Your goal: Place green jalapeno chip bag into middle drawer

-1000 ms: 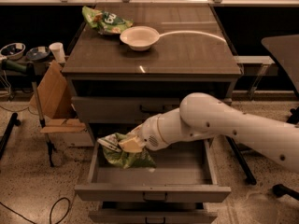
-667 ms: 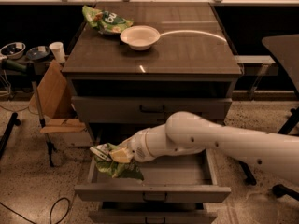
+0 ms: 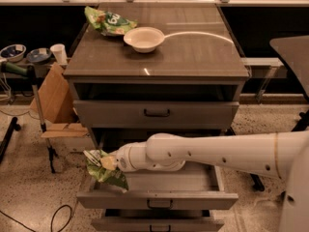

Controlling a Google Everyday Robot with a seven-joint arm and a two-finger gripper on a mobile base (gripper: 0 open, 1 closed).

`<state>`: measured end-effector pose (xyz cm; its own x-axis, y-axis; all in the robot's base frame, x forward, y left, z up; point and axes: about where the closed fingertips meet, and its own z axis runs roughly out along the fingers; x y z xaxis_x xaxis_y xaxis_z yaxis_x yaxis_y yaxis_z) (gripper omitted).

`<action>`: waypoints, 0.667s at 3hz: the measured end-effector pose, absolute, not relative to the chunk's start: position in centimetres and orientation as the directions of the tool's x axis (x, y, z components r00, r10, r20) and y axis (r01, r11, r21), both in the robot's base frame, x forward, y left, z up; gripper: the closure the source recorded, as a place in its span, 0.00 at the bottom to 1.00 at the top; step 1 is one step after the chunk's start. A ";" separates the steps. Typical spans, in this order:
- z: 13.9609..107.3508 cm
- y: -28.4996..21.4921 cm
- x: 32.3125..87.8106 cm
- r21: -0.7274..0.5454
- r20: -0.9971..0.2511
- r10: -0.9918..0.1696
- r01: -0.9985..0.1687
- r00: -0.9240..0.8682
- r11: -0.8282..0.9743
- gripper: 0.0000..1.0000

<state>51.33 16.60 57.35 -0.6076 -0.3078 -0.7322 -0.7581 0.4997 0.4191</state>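
A dark wooden drawer cabinet fills the middle of the scene. A white robot arm (image 3: 217, 151) reaches in from the right, low across the front of the cabinet. At its tip, the end effector (image 3: 108, 162) is clamped on the green jalapeno chip bag (image 3: 104, 174), a crinkled light-green bag with pale edges.

The middle drawer (image 3: 193, 199) is pulled open toward the near side and its pale floor is visible under the arm. The top drawer (image 3: 157, 113) above it is closed. The bottom drawer (image 3: 154, 224) sits just below it.

Over the last second the arm has swung left and come lower. A second ago the bag hung above the left half of the drawer's inside. Now it sits at the drawer's near-left corner, with its lower edge just behind the front rim and its left side past the drawer's left wall. Whether it is resting on the drawer or only held above it cannot be told.

The bag is down at drawer height but is not properly inside. If let go here, it would likely slide off the corner to the floor. A shift right and toward the far side looks necessary before release.

On the counter (image 3: 193, 57), well away from the arm, are a darker green chip bag (image 3: 109, 22), a white bowl (image 3: 144, 37) and a pale cable (image 3: 198, 33). A cardboard box (image 3: 53, 98) stands left of the cabinet.
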 end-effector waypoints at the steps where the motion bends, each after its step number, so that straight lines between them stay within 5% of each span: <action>1: 54.8 16.4 53.8 0.434 -0.713 -0.264 -0.705 -0.650 0.561 1.00; 2: 52.8 14.5 55.8 0.423 -0.699 -0.250 -0.669 -0.670 0.611 1.00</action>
